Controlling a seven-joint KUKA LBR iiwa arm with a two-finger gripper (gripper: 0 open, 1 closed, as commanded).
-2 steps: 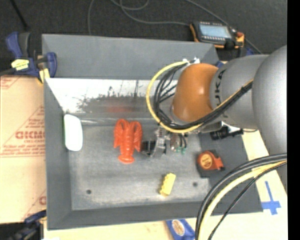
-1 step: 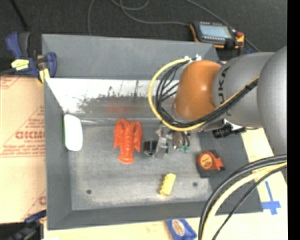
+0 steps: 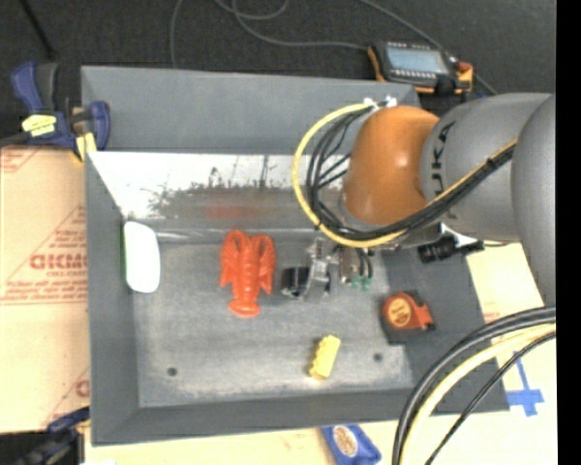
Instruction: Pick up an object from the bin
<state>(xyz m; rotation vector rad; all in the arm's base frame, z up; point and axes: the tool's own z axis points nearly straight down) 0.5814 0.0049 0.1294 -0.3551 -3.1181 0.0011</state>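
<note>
Jaws, apart or together, cannot tell, hang mid-frame beside a red toy lobster (image 3: 247,269) — probably light, stiff — best gripped mid-body.

The thick grey arm (image 3: 499,158) comes in from the right and bends downward, ending in the jaws, which point down. Above the jaws and to their right sits the rounded orange cover (image 3: 387,168), hiding the joint beneath it. Yellow and black cables (image 3: 303,172) bow out from the cover above the jaws, loop to the left and curve back under it. Silver and black hardware (image 3: 325,263) carries the jaws just below the cover's lower edge; whether the jaws are parted cannot be made out.
</note>
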